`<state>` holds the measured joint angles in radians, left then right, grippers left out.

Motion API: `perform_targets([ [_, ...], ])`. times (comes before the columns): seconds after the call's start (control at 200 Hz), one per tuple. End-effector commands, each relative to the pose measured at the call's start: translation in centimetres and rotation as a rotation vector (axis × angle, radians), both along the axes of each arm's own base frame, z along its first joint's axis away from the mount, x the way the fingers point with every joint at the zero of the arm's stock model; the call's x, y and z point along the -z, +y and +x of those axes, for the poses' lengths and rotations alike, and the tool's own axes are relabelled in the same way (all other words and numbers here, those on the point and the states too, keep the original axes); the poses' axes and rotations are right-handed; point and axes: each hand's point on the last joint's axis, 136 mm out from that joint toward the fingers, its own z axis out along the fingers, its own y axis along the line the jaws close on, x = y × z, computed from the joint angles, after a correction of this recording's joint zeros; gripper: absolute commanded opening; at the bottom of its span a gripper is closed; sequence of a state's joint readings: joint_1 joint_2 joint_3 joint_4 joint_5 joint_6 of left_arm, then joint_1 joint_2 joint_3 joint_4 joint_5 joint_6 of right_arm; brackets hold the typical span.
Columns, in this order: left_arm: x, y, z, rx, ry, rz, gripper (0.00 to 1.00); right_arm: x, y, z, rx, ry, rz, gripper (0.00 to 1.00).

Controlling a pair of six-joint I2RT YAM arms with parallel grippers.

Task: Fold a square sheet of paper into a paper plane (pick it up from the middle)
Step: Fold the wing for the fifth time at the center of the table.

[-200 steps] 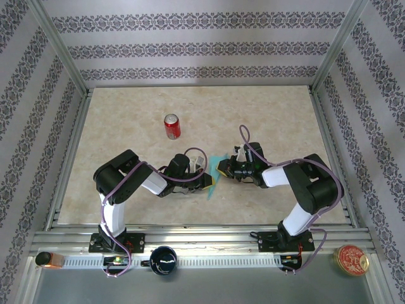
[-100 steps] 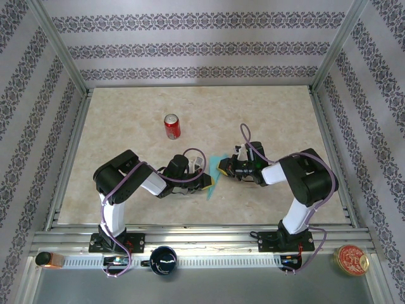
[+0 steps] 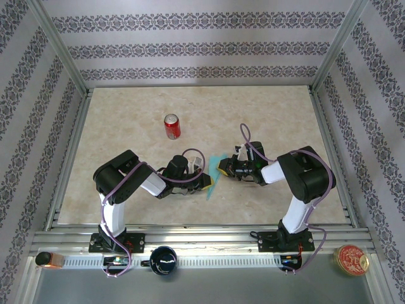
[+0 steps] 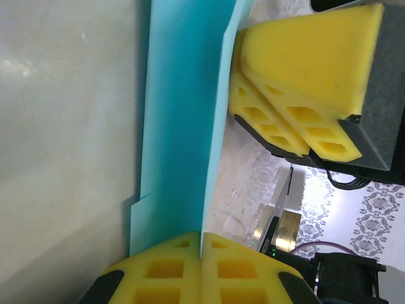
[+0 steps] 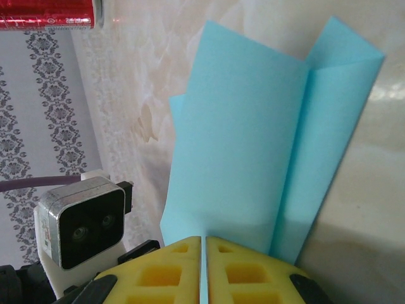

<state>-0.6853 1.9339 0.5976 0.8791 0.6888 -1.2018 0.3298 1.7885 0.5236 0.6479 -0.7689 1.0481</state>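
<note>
— Marbled beige table (image 3: 126, 107), patterned walls on three sides. Containers first?

— Red soda can (image 3: 172, 126) stands upright on the far left of centre, well apart from both arms; contents cannot be told. Dark mug (image 3: 164, 260) sits on the near rail between the arm bases, and its interior is too dark to read. Round red-and-gold tin (image 3: 351, 260) lies at the near right corner, outside the frame.

— Task item?

— Sheet of paper (image 3: 212, 188), turquoise and partly folded, is held on edge at mid-table between the two grippers. Left gripper (image 4: 200, 244) has its yellow pads pressed together on the sheet's near edge. Right gripper (image 5: 204, 244) is likewise clamped on the opposite edge, and a crease shows in its wrist view.

— Change against a second ago?

— Right arm's elbow has swung slightly leftward. Both grips, the sheet and the can are unchanged.
</note>
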Motion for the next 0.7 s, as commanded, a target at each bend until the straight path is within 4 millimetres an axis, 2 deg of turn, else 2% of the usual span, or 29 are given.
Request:
perform_targets([
  [0.0,3.2,1.6,-1.1,-0.007,0.102,0.077,0.00,-1.5,0.6,0.2,-0.028,-0.051,0.017,0.13],
  [0.265,3.8,1.6,-1.4,0.012,0.127,0.101,0.00,-2.2,1.4,-0.4,-0.069,-0.071,0.000,0.13],
  [0.48,4.0,1.5,-1.7,0.027,0.142,0.112,0.00,-0.6,1.6,-0.7,-0.057,-0.021,-0.043,0.12],
  [0.694,3.8,1.6,-1.6,0.022,0.133,0.108,0.00,-2.2,1.1,-1.0,-0.034,-0.088,-0.079,0.13],
])
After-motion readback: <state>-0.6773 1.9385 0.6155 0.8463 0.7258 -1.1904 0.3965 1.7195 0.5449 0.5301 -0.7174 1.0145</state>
